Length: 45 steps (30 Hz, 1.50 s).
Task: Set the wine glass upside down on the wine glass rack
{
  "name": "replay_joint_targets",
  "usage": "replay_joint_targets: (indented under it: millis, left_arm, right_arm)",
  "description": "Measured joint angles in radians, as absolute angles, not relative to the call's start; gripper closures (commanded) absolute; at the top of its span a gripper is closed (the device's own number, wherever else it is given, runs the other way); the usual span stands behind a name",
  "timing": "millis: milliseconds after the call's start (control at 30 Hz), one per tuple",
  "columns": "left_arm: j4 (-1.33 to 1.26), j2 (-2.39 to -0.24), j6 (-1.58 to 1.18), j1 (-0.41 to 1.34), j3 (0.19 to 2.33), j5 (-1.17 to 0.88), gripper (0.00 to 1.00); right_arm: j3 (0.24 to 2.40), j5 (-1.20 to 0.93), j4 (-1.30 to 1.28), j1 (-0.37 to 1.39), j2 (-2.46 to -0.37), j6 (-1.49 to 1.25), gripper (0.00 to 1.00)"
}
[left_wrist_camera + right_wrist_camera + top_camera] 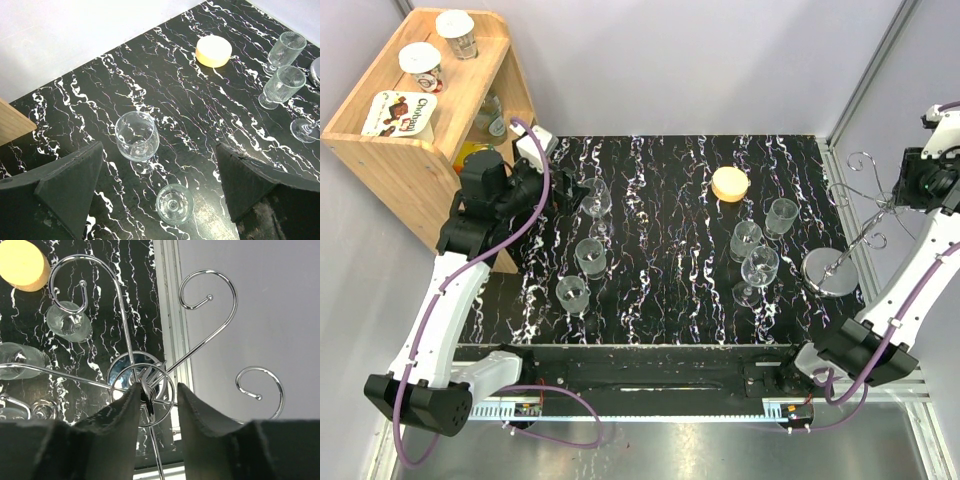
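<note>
left gripper [159,150] stood wide open, empty, well left of rack [149,374]. wine glass [136,136] looked light, brittle, slick; best taken by stem. right gripper [159,390] narrowed around rack top, grip unclear.

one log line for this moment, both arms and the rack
left gripper: open, beside wine glass | right gripper: astride top of wine glass rack, grip unclear | hung glasses: none

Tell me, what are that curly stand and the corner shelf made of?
The wine glass rack looks like chrome-plated metal wire: thin, curled and mirror-bright. The shelf looks like pale wood with a matte finish. Faint grain shows, though it could be veneer.
</note>
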State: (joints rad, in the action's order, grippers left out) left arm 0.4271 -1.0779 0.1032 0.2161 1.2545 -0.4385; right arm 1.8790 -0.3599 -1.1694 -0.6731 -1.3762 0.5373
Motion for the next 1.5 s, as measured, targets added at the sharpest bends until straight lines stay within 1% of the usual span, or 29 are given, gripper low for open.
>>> replay_joint_targets:
  millis: [333, 467, 700, 933, 1100, 1267, 1500]
  left_arm:
    - [0.427, -1.084, 0.104, 0.229, 1.254, -0.438, 0.01]
    - [0.426, -1.084, 0.104, 0.233, 1.254, -0.437, 0.01]
    - [0.426, -1.084, 0.105, 0.233, 1.254, -0.429, 0.01]
    - [0.425, -1.083, 0.108, 0.233, 1.249, -0.421, 0.01]
    - [0.425, -1.083, 0.108, 0.233, 1.249, -0.415, 0.01]
    - [0.426, -1.083, 0.107, 0.233, 1.249, -0.415, 0.01]
    - [0.425, -1.083, 0.107, 0.234, 1.249, -0.414, 0.01]
  right_arm:
    - [1.833, -0.379, -1.126, -0.673, -1.397, 0.537, 0.52]
    - [1.788, -0.404, -1.103, -0.673, -1.394, 0.533, 0.48]
    - [1.748, -0.412, -1.085, -0.673, -1.325, 0.53, 0.39]
    - [1.758, -0.412, -1.107, -0.673, -1.258, 0.531, 0.36]
    - [1.721, -0.398, -1.131, -0.673, -1.184, 0.563, 0.36]
    - [1.646, -0.334, -1.149, -0.673, -1.096, 0.588, 0.39]
    - [1.615, -0.259, -1.14, -0.673, -1.09, 0.596, 0.43]
